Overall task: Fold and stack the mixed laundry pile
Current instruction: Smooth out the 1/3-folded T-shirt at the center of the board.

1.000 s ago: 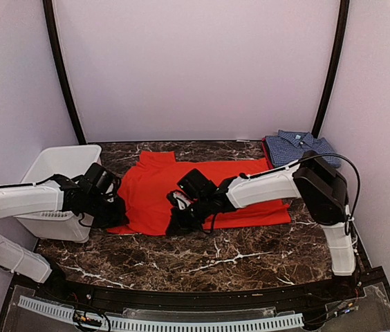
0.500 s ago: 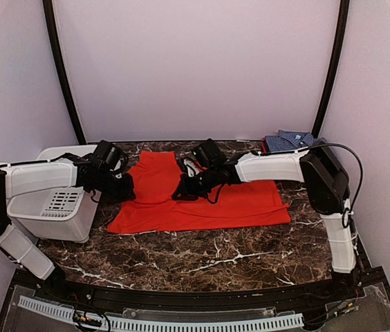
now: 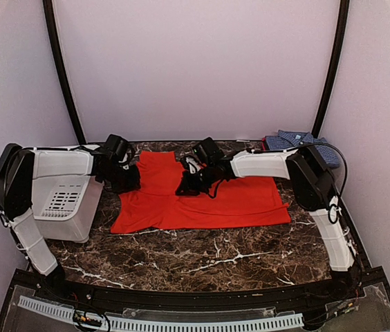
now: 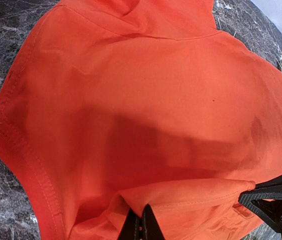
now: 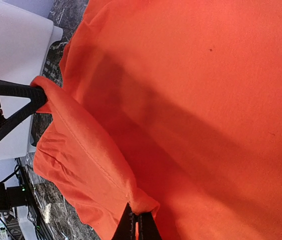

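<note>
Pinching a raised fold of the orange-red shirt (image 3: 209,202), both hands are clamped tight on its cloth. The left hand (image 3: 124,181) grips the fold's end toward the counter's (image 3: 216,259) left edge, and the right hand (image 3: 187,185) grips the other end nearer the counter's middle. In each wrist view the fingertips are pressed together with a doubled hem of orange cloth caught between them. The fold sags from one hand to the other above the flat layer beneath. The rest of the shirt lies spread across the middle of the counter, reaching toward the right edge. The blue-and-white checked shirt (image 3: 299,140) sits folded in the far right corner, well apart from both hands. A white slotted basket (image 3: 60,202) stands at the left edge, beneath the left arm.
</note>
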{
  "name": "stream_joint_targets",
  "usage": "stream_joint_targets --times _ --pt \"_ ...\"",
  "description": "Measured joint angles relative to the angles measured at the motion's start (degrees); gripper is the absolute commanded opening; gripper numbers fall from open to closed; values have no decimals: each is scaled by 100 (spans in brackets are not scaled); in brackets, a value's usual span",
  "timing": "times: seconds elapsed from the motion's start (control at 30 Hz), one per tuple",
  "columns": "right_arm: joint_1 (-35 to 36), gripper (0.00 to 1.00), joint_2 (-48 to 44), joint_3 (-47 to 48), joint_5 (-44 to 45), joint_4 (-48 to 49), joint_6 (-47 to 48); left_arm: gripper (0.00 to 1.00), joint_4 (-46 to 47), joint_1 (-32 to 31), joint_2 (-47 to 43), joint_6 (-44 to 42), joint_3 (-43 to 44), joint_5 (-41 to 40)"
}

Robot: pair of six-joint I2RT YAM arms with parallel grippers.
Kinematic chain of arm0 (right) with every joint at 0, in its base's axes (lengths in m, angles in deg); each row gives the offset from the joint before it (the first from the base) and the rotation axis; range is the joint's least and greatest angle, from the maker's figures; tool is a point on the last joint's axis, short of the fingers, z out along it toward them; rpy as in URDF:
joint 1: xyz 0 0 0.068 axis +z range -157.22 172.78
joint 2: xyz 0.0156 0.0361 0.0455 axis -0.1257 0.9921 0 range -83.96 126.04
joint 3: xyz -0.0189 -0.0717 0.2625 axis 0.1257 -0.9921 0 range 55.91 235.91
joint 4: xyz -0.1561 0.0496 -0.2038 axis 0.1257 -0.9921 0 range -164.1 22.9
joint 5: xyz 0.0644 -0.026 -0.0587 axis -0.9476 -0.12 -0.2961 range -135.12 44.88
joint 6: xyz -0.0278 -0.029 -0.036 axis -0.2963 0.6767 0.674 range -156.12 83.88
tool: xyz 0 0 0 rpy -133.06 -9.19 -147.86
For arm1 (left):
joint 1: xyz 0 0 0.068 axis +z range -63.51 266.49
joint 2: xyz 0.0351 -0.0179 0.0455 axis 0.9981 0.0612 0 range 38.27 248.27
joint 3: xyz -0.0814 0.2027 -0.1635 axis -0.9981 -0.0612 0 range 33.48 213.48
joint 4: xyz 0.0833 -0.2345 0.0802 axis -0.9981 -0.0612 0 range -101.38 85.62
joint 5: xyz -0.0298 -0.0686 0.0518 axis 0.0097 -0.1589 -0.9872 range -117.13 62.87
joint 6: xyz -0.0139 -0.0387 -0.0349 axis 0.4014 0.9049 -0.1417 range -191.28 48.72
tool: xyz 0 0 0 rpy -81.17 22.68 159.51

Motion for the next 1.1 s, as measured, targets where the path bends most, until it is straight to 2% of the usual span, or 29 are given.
stream_joint_targets --times 0.07,0.27,0.37,0.5,0.63,0.83,0.97,1.1 --pt "-24 13 48 37 -28 -11 24 6 48 9 131 -7 46 -20" --pt "-107 39 35 15 -118 -39 162 32 142 33 581 -179 411 -98" --pt "-232 43 -247 -341 -116 -59 269 46 136 48 732 -330 719 -197" --pt "-540 47 -1172 -1237 -74 -138 391 55 184 28 575 -632 822 -195" --pt "-872 46 -2656 -2514 61 -125 525 56 262 -273 264 -1217 833 -7" --pt "-1021 43 -4503 -4343 144 -103 498 49 472 -1521 249 -1989 1049 774" --pt "-1064 40 -5034 -5342 205 -243 297 45 586 -2076 557 -2166 1054 1241" --pt "-1248 37 -5200 -5875 396 -396 155 41 647 -2308 990 -2181 1056 1462"
